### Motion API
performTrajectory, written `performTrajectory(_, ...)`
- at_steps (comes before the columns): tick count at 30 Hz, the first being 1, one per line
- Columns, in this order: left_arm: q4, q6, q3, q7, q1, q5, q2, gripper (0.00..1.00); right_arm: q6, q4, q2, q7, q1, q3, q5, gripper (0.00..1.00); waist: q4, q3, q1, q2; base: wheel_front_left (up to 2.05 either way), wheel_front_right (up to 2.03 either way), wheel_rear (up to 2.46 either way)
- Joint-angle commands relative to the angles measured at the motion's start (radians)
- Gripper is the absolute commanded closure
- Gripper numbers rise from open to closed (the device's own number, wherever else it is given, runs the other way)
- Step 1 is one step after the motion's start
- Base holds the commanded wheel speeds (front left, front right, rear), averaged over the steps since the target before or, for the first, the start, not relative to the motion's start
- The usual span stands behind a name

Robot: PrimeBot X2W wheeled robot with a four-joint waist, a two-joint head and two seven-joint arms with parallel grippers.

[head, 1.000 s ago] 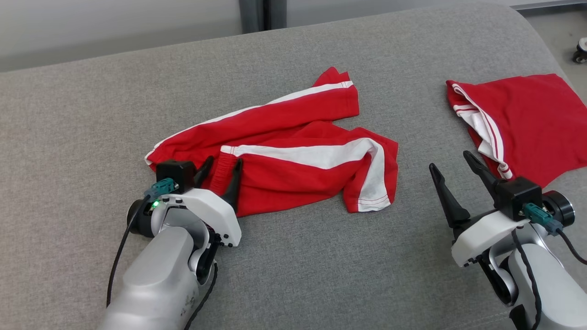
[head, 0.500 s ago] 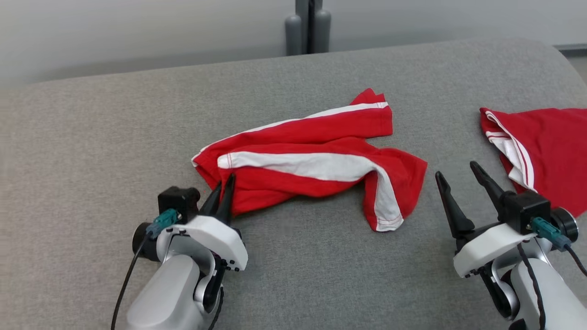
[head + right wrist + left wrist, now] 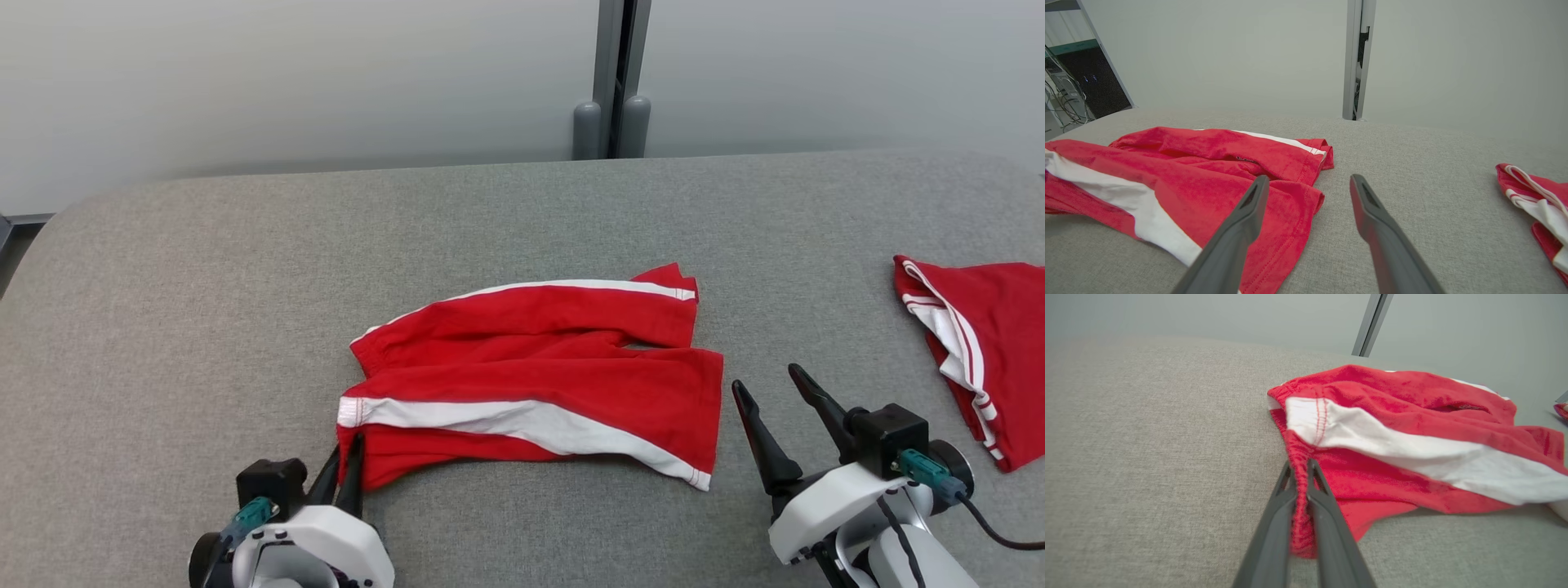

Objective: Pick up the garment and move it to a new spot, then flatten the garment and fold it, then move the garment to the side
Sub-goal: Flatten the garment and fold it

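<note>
Garment (image 3: 539,384), red shorts w/ white stripe, lies rumpled on grey cushion (image 3: 204,327), centre-front. L gripper (image 3: 343,461), at lower left, has its fingers pressed together on the shorts' near-left waistband corner, w/ cloth pinched btwn them. R gripper (image 3: 765,377) sits just beside the right hem, fingers spread apart, holding nothing. At far right lies a 2nd red-white cloth (image 3: 988,351), well apart.

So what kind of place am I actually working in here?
Probably a robotics lab or test room, not a home: bare pale wall panels joined by a metal post, a broad grey fabric-covered surface holding the red shorts, and loose cables beside a dark bay in the right wrist view.
</note>
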Motion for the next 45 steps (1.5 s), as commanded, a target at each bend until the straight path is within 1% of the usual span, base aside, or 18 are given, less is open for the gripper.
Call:
performTrajectory(1, 0.0, 0.01, 0.023, -0.004, 0.021, 0.022, 0.013, 0.0, 0.0, -0.001, -0.001, -0.006, 0.011, 0.007, 0.011, 0.0, -0.005, -0.006, 0.0, 0.0, 0.0, 0.0, 0.0)
performTrajectory(4, -0.034, 0.027, 0.07, -0.005, 0.058, 0.058, 0.018, 0.0, 0.0, 0.0, 0.007, -0.007, 0.026, 0.006, 0.017, 0.0, -0.013, -0.016, 0.0, 0.0, 0.0, 0.0, 0.0)
performTrajectory(7, -0.093, 0.053, 0.122, -0.005, 0.103, 0.107, 0.021, 0.0, 0.0, -0.013, 0.019, -0.006, 0.041, -0.012, 0.009, 0.0, -0.017, -0.03, 0.0, 0.0, 0.0, 0.0, 0.0)
performTrajectory(10, -0.165, 0.064, 0.162, -0.005, 0.155, 0.163, 0.019, 0.0, 0.0, -0.023, 0.037, -0.006, 0.072, -0.028, -0.001, 0.0, -0.017, -0.051, 0.0, 0.0, 0.0, 0.0, 0.0)
performTrajectory(14, -0.223, 0.062, 0.211, -0.005, 0.215, 0.208, 0.016, 0.0, 0.0, -0.033, 0.058, -0.007, 0.101, -0.043, 0.0, 0.0, -0.013, -0.073, 0.0, 0.0, 0.0, 0.0, 0.0)
performTrajectory(22, -0.258, 0.04, 0.268, -0.005, 0.274, 0.255, 0.005, 0.0, 0.0, -0.011, 0.08, -0.007, 0.137, -0.076, -0.014, 0.0, -0.007, -0.1, 0.0, 0.0, 0.0, 0.0, 0.0)
performTrajectory(30, -0.263, 0.022, 0.283, -0.005, 0.285, 0.27, -0.001, 0.0, 0.0, 0.007, 0.091, -0.006, 0.146, -0.078, -0.018, 0.0, -0.002, -0.1, 0.0, 0.0, 0.0, 0.0, 0.0)
performTrajectory(34, -0.268, 0.017, 0.272, -0.005, 0.266, 0.266, -0.002, 0.0, 0.0, 0.039, 0.094, -0.006, 0.146, -0.041, -0.005, 0.0, -0.001, -0.08, 0.0, 0.0, 0.0, 0.0, 0.0)
performTrajectory(36, -0.266, 0.022, 0.252, -0.005, 0.256, 0.249, -0.002, 0.0, 0.0, 0.078, 0.093, -0.006, 0.151, 0.001, 0.006, 0.0, 0.003, -0.067, 0.0, 0.0, 0.0, 0.0, 0.0)
performTrajectory(39, -0.266, 0.024, 0.231, -0.005, 0.247, 0.233, -0.002, 0.0, 0.0, 0.116, 0.087, -0.006, 0.149, 0.031, 0.019, 0.0, 0.008, -0.049, 0.0, 0.0, 0.0, 0.0, 0.0)
performTrajectory(45, -0.268, 0.029, 0.197, -0.005, 0.219, 0.217, -0.002, 0.0, 0.0, 0.167, 0.087, -0.006, 0.104, 0.057, 0.036, 0.0, 0.025, -0.008, 0.0, 0.0, 0.0, 0.0, 0.0)
